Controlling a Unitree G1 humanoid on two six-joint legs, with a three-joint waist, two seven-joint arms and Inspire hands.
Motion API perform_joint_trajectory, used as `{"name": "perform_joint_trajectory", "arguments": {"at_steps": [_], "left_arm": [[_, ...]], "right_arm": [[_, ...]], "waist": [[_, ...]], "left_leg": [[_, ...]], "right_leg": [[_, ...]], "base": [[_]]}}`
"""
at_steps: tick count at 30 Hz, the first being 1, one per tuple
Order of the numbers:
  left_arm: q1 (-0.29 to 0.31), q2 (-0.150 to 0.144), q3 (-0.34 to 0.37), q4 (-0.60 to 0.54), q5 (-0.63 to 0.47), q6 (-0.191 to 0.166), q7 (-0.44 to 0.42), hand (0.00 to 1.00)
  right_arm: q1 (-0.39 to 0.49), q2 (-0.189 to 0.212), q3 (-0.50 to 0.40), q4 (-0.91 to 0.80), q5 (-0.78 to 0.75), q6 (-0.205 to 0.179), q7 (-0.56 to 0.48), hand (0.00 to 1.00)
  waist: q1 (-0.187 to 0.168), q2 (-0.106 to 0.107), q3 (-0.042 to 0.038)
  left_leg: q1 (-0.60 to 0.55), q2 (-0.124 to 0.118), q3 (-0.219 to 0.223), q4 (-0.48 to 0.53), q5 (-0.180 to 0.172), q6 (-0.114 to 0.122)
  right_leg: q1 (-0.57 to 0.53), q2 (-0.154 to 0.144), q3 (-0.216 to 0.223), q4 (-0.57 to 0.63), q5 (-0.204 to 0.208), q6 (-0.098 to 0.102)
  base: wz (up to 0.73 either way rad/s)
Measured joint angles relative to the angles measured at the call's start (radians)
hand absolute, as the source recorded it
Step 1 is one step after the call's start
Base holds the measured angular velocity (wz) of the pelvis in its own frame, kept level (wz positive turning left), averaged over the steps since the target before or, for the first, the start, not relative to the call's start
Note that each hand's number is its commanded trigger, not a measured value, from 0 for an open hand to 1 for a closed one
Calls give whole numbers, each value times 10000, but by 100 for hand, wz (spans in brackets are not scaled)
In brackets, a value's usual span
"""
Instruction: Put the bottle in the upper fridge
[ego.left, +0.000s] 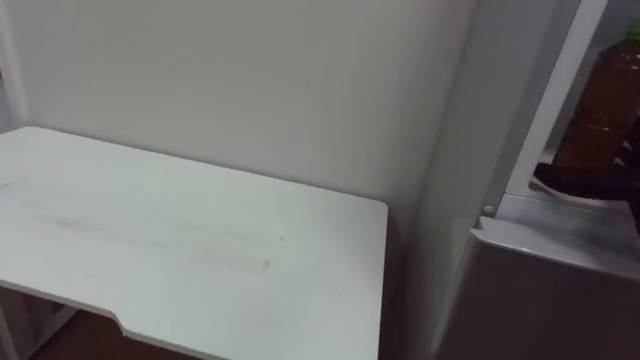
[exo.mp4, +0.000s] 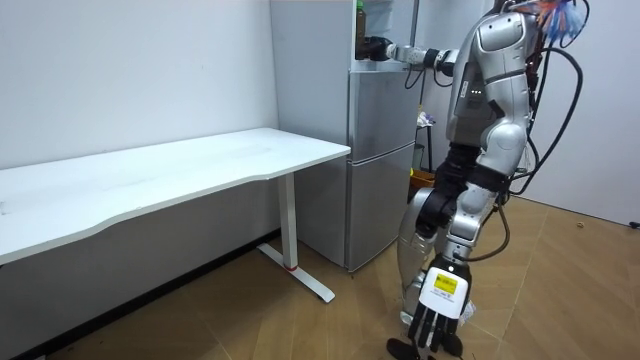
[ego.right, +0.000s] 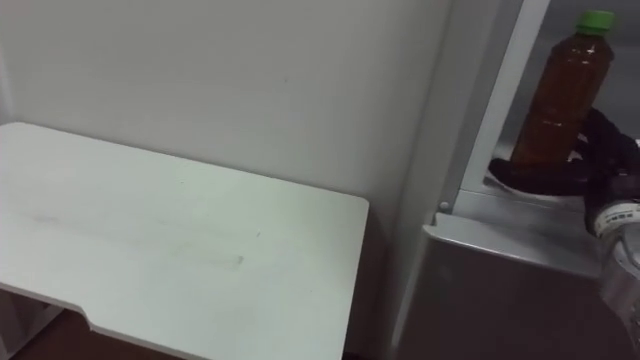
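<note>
The bottle (ego.right: 567, 95) is standing upright inside the upper compartment of the fridge (exo.mp4: 380, 170), the open right robot hand (ego.right: 590, 165) around its lower part. The left robot hand (exo.mp4: 437, 322) is being hung low before the fridge, fingers relaxed.

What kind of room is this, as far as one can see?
Probably an office or test room, not a kitchen: a white desk, a grey fridge beside it, and bare walls.
</note>
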Motion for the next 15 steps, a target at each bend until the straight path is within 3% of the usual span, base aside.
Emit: {"name": "perform_joint_trajectory", "arguments": {"at_steps": [2, 6, 15], "left_arm": [[28, -43, -6, 7, -12, 18, 0, 0], [8, -70, -28, 4, -8, 66, -2, 0], [12, -88, -46, 38, -26, -17, 108, 0]], "right_arm": [[145, 4, -77, -222, -118, 3, -167, 0], [198, 54, -85, -769, -431, 45, -427, 0], [1125, 272, -325, -1813, -608, 19, -1052, 0]], "waist": [[-31, 16, -13], [-234, 119, 62], [-348, 18, 73]], "left_leg": [[33, 9, 47, -54, 0, 0], [111, 29, 190, -129, -1, -1], [179, 46, 297, -129, -4, -2]], "right_leg": [[4, 0, 39, 0, 1, 2], [-7, 10, 150, 3, 0, 2], [-17, 14, 269, 26, 1, 5]], "base": [[-11], [-8], [-3]]}}
